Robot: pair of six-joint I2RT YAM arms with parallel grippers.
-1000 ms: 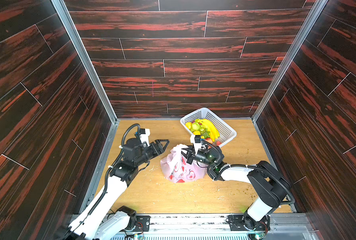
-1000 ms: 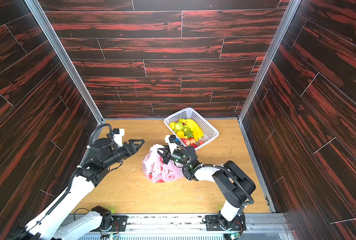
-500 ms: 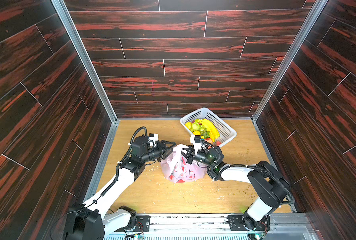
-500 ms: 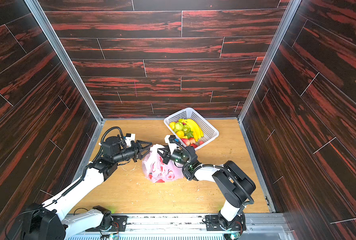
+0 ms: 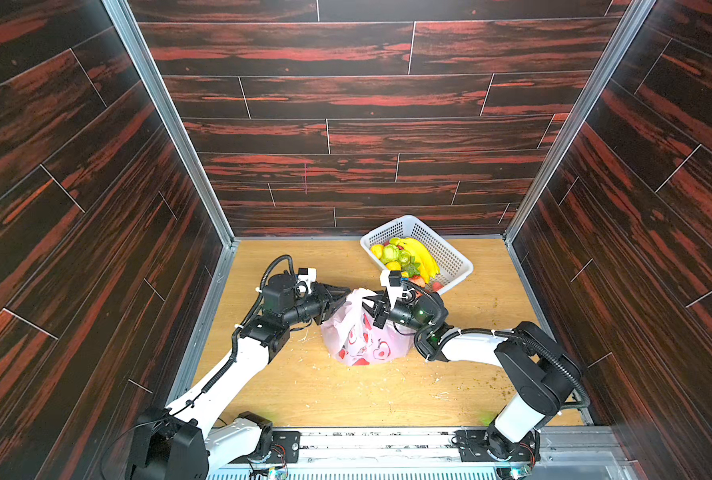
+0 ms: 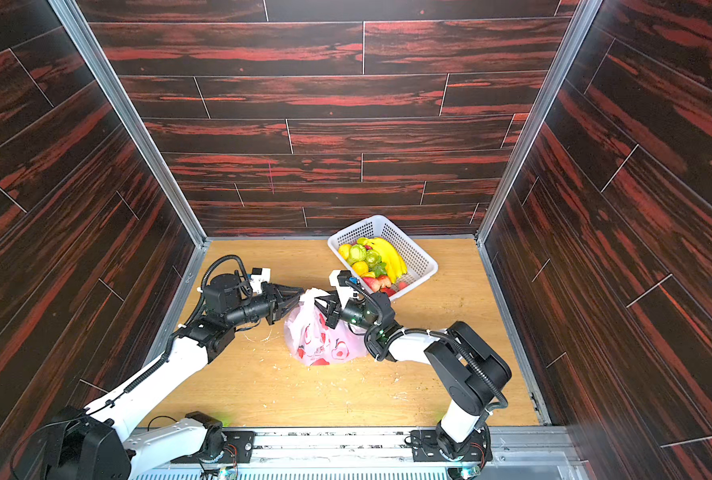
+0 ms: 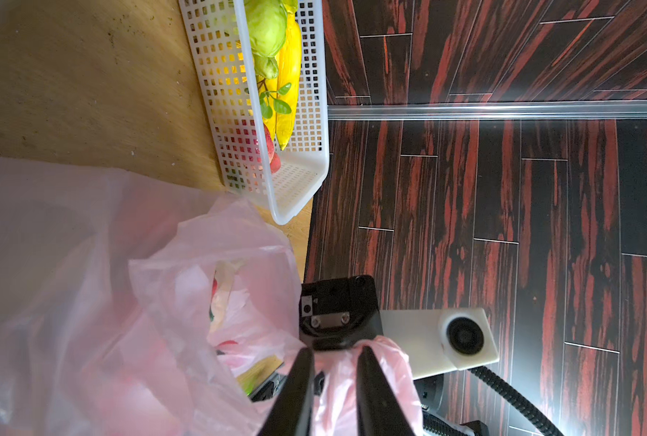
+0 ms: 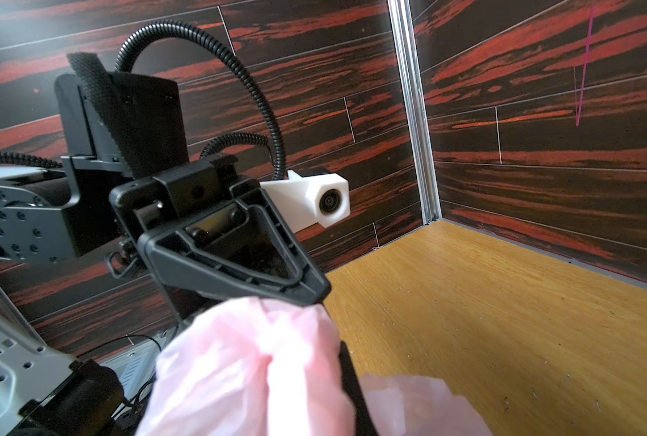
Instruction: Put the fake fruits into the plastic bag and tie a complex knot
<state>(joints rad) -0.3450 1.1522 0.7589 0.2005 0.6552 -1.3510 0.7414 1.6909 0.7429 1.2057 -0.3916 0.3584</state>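
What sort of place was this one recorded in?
Most likely a purpose-built robot booth, not a home or shop: dark wood-look wall panels set in aluminium corner posts box in a wooden tabletop, and the left arm and right arm mount on a metal rail.

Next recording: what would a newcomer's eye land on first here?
The pale-pink plastic bag at mid-table, pinched from both sides: the left hand has pink film between its fingers, the right hand is shut on its top. Behind it, a white basket near the back wall holds bright fake fruits.
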